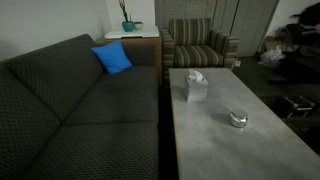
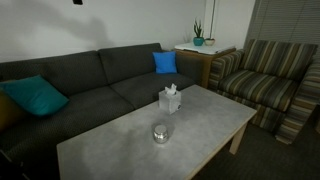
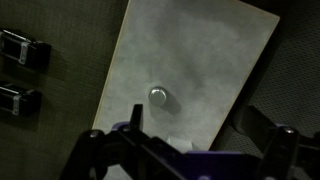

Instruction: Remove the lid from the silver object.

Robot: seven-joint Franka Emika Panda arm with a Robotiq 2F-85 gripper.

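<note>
The silver object [image 1: 237, 121] is a small squat shiny pot standing on the pale grey coffee table [image 1: 215, 155]. It shows in both exterior views [image 2: 161, 134]. Its domed lid [image 1: 237, 116] sits closed on top [image 2: 161, 128]. In the wrist view the pot with its lid [image 3: 158, 96] is seen from high above, near the table's middle. My gripper [image 3: 200, 135] hangs far above the table with its fingers spread wide and nothing between them. A small dark mark shows at the top edge of the second exterior view.
A pale tissue box [image 1: 194, 87] stands on the table behind the pot [image 2: 170, 99]. A dark grey sofa [image 1: 80, 110] with a blue cushion [image 1: 113, 58] runs along one long side. A striped armchair [image 2: 265, 85] stands past the table's end.
</note>
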